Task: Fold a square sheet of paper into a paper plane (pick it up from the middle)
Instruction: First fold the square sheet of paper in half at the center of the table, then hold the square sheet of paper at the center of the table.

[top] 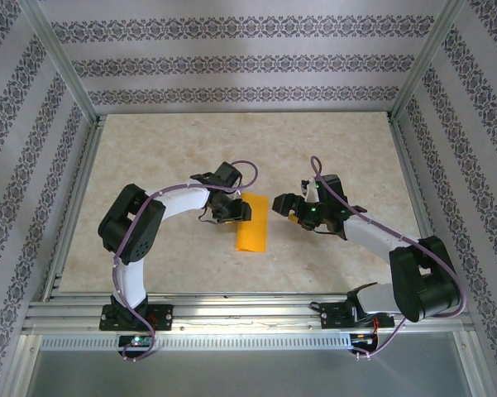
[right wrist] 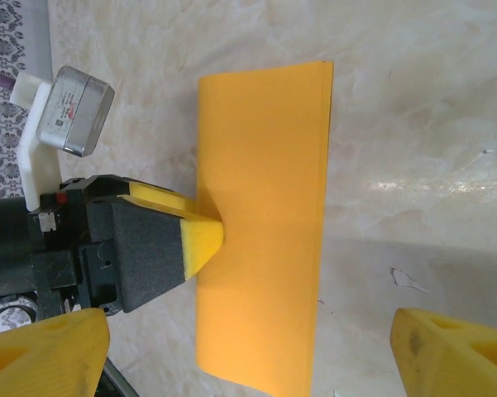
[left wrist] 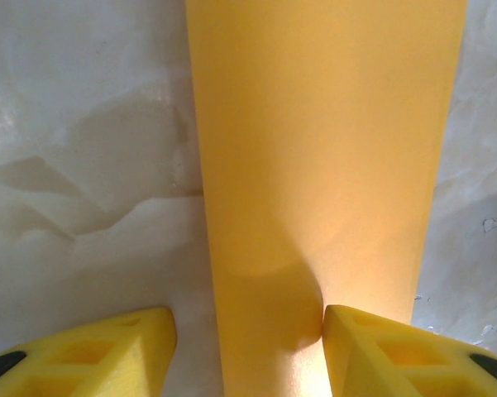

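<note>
Beige marbled table (top: 231, 141), walled on three sides by striped wallpaper (top: 248, 62) with dark floral bands. Silver frame posts (top: 62, 70) at the far corners, slanting outward toward the top of the view. Along the near edge, slotted metal rails (top: 248, 308), then a perforated strip (top: 231, 341), then a plain grey panel (top: 248, 376). Close up on the tabletop: a darker cloudy patch (left wrist: 124, 141) in the left wrist view, a small pale fleck (right wrist: 403, 279) in the right wrist view.
</note>
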`<state>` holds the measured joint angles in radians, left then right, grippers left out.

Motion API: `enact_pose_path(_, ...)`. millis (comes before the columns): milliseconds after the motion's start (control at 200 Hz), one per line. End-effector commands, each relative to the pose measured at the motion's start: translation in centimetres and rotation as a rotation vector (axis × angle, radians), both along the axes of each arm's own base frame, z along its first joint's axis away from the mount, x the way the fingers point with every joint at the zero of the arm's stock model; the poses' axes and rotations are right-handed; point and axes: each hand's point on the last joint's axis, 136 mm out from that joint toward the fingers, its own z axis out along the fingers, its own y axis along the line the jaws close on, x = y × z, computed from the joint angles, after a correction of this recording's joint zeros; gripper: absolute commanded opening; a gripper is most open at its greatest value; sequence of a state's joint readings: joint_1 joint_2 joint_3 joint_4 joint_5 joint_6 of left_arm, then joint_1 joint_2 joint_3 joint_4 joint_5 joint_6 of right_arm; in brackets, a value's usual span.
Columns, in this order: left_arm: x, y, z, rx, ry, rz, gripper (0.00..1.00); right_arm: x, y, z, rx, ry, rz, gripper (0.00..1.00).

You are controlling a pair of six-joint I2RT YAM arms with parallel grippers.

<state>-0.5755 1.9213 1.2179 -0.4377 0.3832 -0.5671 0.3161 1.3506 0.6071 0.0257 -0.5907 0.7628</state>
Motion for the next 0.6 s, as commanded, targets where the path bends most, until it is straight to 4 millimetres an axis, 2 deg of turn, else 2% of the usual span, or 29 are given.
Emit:
enact_pose_path(0, -0.63, 1.82, -3.04, 0.149, 0.026, -0.018, 0.53, 0.03, -0.47, 0.12, -0.005, 0.001, -0.020, 0.88)
enact_pose_path(595, -0.58, 1.14, -3.63, 0.139, 0.036, -0.014, 0.53, -0.19, -0.63, -0.13, -0.003, 0.010, -0.018, 0.89)
